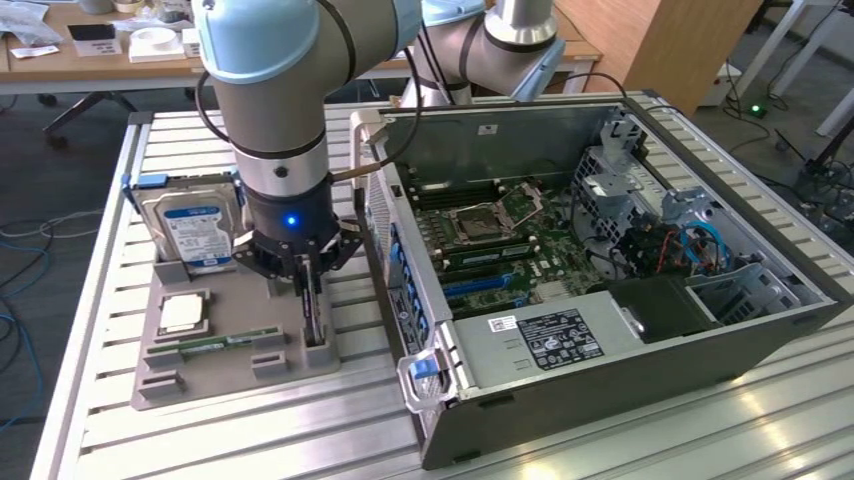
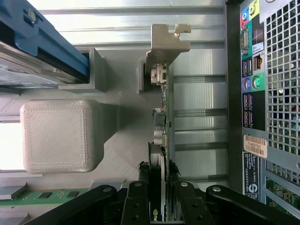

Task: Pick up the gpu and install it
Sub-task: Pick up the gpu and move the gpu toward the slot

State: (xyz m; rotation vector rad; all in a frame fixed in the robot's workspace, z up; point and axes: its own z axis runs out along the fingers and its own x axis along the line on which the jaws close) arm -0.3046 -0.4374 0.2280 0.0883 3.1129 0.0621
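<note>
Fig. My gripper point(image 2: 158, 172), jaws narrow, pinches the gpu point(image 2: 162, 101) between them. The card stands on edge in the tray point(image 1: 214, 375) slot beneath me, not yet lifted. Installation in the open case point(image 1: 601, 345) beside me is undone.

Gpu point(image 2: 162, 123) showed green board edge, silver bracket; gripper point(image 2: 158, 172) was black; hard drive point(image 1: 194, 232) bore blue-white label; tray point(image 1: 220, 378) was plain grey; memory stick point(image 1: 220, 343) green; case grille point(image 2: 281, 70) grey, perforated.

gpu point(image 2: 163, 117) bracket point(image 2: 164, 47), dull metal (smooth)
</note>
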